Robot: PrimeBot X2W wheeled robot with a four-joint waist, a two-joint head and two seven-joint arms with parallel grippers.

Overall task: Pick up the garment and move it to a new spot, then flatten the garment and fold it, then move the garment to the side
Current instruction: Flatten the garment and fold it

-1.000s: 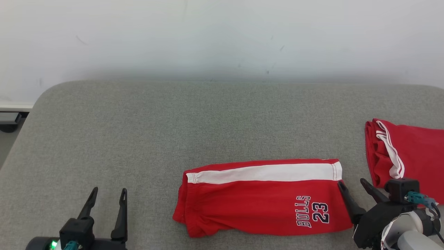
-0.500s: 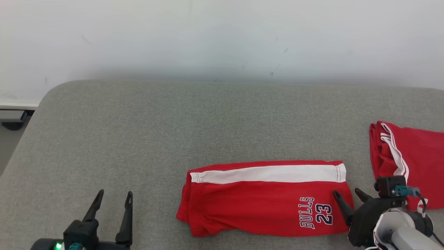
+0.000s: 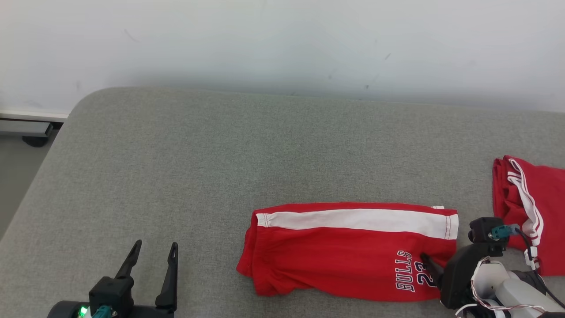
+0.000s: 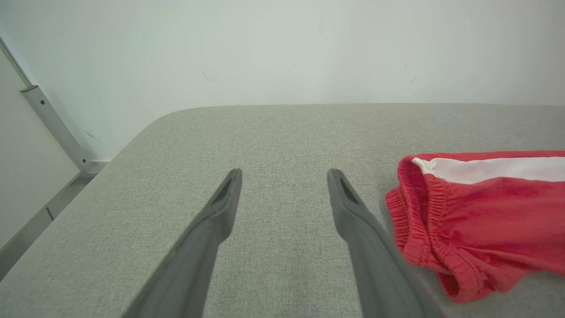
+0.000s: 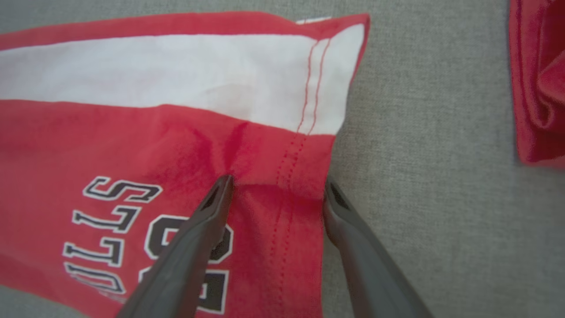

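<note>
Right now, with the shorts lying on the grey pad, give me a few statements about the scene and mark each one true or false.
1. The right hand is open, with one finger on the folded shorts and the other just off their hem edge. True.
2. The left hand grips the shorts' waistband. False: it is open over the bare grey pad, apart from the shorts.
3. A second red garment lies on the pad to the right of the shorts. True.
4. The shorts say LAKERS. False: the lettering reads BULLS.
</note>
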